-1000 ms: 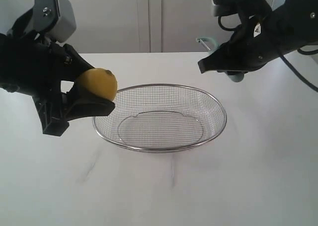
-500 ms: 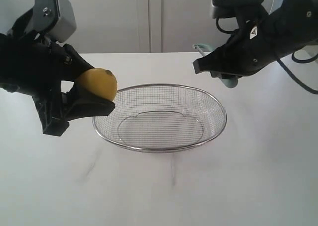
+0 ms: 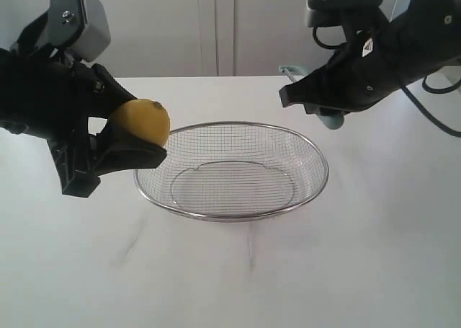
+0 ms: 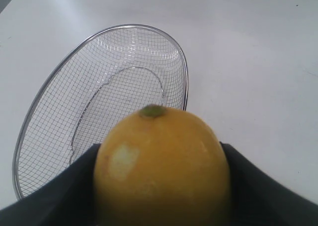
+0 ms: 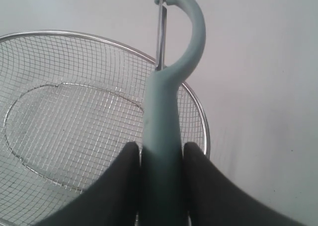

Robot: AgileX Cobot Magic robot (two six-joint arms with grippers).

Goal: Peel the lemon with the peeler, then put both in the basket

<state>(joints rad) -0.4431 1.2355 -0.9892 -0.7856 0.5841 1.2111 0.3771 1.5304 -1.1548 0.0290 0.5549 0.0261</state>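
Left tool [image 3: 148,126] clamps the lemon [image 3: 142,121] at 9 o'clock of the basket [image 3: 230,214]. Right tool [image 3: 288,96] grips the peeler [image 5: 161,136] by its handle, near the basket's 1 o'clock rim.

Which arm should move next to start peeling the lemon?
Probably the right: its end effector grips the peeler in the air near the basket, blade end free, while the left end effector holds the lemon up with one end exposed.
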